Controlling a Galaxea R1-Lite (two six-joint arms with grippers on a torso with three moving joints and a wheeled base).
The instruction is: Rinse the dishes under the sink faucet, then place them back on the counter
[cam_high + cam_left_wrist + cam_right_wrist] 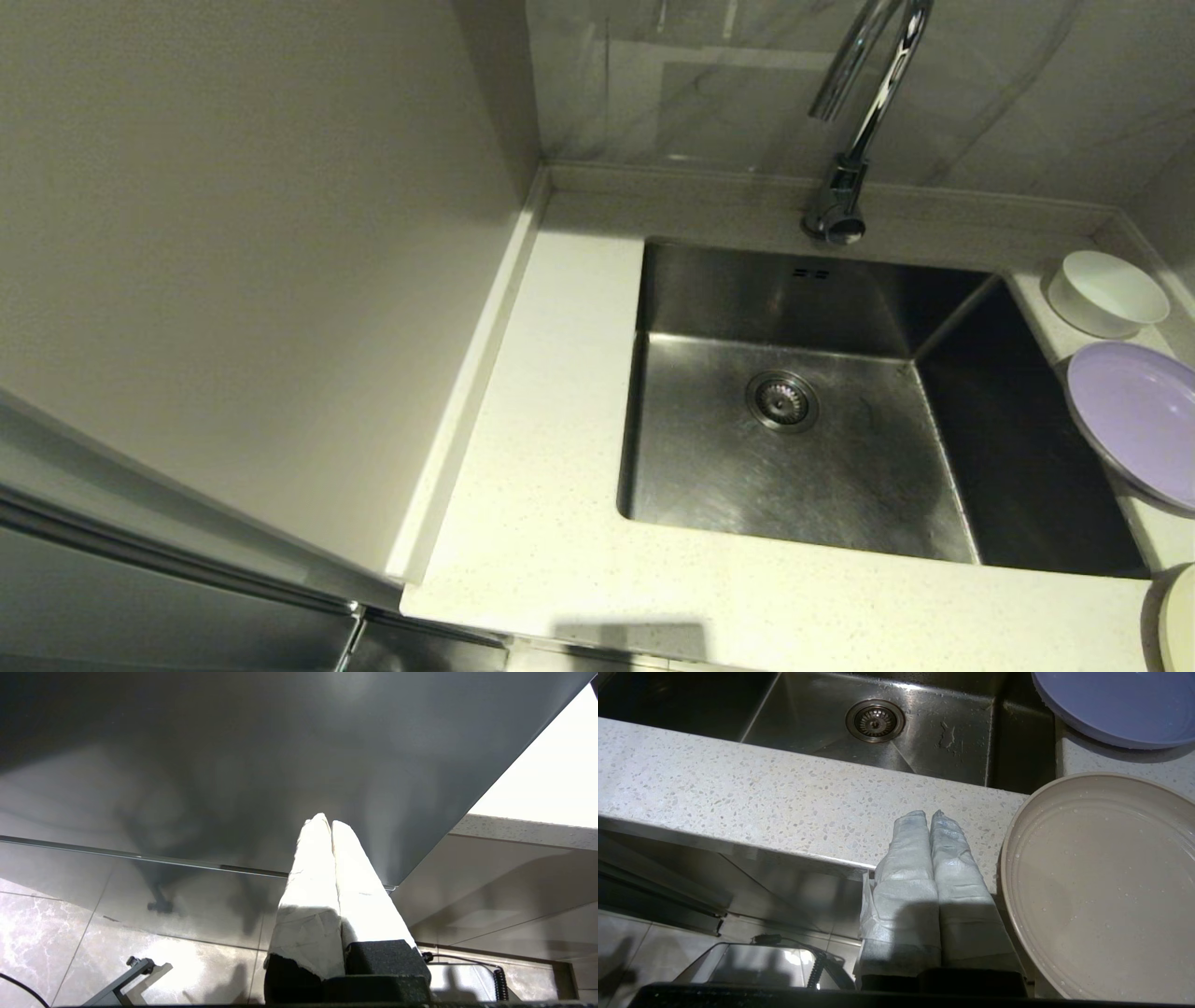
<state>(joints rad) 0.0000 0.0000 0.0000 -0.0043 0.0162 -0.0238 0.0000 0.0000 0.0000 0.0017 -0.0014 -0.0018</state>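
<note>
The white bowl [1107, 292], lilac plate [1137, 418] and cream plate [1101, 882] are set on the counter [551, 448] right of the sink [794, 439]. Both the right gripper [930, 814] and left gripper [327, 820] are pressed closed, nothing held.

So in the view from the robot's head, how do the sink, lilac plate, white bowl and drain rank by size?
1. Sink
2. Lilac plate, though it is cut off by the picture's edge
3. White bowl
4. Drain
</note>
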